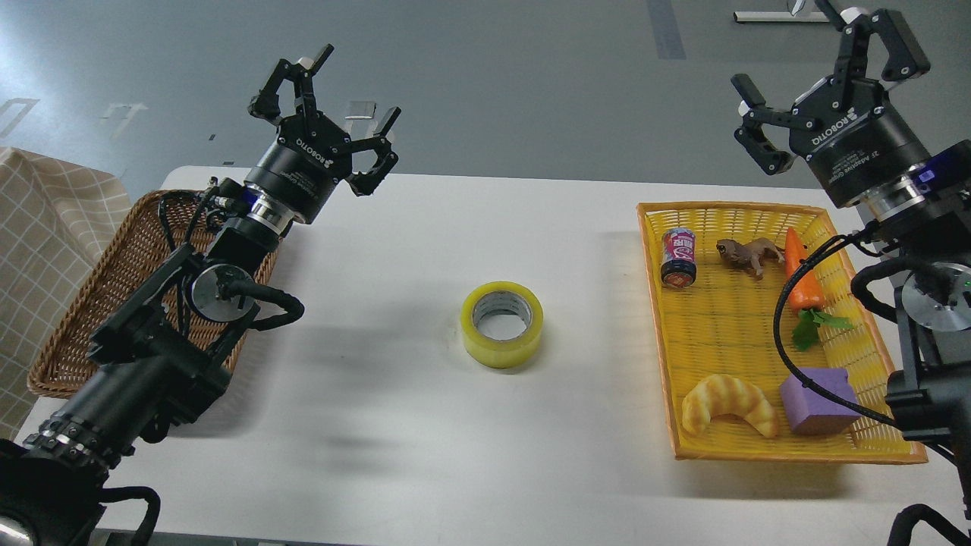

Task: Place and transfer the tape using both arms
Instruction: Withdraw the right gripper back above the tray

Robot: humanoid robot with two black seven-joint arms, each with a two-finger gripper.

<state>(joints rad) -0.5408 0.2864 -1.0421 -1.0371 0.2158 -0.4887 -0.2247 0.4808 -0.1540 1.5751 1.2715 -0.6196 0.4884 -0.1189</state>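
Observation:
The tape (pixel 502 324), a wide yellow translucent roll with a grey-white core, lies flat on the white table (pixel 425 455) near its middle. My left gripper (pixel 334 106) is open and empty, raised above the table's far left edge, well to the upper left of the tape. My right gripper (pixel 823 76) is open and empty, raised high past the far right corner above the yellow tray (pixel 656 334), far from the tape.
A brown wicker basket (pixel 83 303) stands at the left under my left arm. The yellow tray at the right holds a can (pixel 678 257), a toy animal (pixel 747 253), a carrot (pixel 801 273), a croissant (pixel 728 404) and a purple block (pixel 819 400).

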